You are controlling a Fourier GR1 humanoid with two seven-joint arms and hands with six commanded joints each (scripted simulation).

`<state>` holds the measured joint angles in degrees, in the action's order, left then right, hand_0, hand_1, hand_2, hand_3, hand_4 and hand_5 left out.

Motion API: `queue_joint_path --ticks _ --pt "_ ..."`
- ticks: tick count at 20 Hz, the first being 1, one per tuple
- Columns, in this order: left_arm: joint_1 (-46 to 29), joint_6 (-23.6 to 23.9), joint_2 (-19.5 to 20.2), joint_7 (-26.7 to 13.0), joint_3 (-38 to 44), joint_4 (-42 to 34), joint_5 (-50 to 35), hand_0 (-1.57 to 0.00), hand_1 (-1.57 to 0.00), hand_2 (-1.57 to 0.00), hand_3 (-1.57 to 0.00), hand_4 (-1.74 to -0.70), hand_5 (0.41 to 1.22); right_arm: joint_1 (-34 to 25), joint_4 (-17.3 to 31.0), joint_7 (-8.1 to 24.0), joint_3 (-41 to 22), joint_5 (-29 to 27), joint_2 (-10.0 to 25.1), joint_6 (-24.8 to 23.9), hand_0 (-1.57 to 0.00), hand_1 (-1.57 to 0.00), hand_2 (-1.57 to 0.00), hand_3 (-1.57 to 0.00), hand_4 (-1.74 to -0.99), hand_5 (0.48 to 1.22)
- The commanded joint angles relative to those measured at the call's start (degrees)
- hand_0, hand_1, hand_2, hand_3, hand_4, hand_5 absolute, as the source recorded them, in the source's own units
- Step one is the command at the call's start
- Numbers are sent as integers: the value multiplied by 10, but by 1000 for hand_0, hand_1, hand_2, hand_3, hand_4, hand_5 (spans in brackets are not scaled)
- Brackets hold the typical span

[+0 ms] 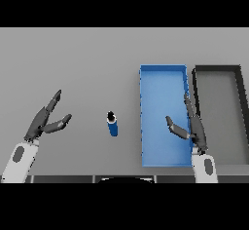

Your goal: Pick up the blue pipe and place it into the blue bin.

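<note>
Above blue bin (163, 78) right hand (194, 129) hovers, fingers spread; left hand (44, 122) likewise, beside blue pipe (112, 124).

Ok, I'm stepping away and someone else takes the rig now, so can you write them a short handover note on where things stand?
Left hand: open, empty, over the table's left side, apart from the pipe.
Right hand: open, empty, above the right edge of the blue bin.
Blue pipe: on the grey table, between the left hand and the blue bin, touched by neither hand.
A dark bin sits right of the blue one.
Done: nothing yet; the pipe is not grasped.
Left: grasp the pipe, lift it, carry it right and set it inside the blue bin.
</note>
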<state>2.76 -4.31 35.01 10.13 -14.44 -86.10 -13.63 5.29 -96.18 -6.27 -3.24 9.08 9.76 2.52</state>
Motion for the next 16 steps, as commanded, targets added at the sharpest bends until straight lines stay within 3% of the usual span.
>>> queue_joint_path --ticks 1,3,7,12,16 --pt "-4 -10 9 -10 -5 -10 -1 1 1 1 1 -989 573 0 -2 -3 -1 5 3 -1 1 1 1 1 -1181 619" --pt "-22 -35 25 -10 -23 -35 3 1 1 1 1 -1026 549 -2 5 -11 1 -2 4 5 1 1 1 1 -1179 616" --pt "-32 -62 7 -50 -83 -82 18 1 1 1 1 -1113 497 -1 -7 2 1 0 8 5 1 1 1 1 -1164 617" --pt "-13 -61 -37 -83 -134 -74 59 1 1 1 1 -1139 450 6 -16 11 -2 -9 0 8 1 1 1 1 -1197 615" --pt "5 -53 -85 -74 -157 -44 83 1 1 1 1 -1151 456 8 -7 2 -2 -9 -4 8 1 1 1 1 -1217 626"
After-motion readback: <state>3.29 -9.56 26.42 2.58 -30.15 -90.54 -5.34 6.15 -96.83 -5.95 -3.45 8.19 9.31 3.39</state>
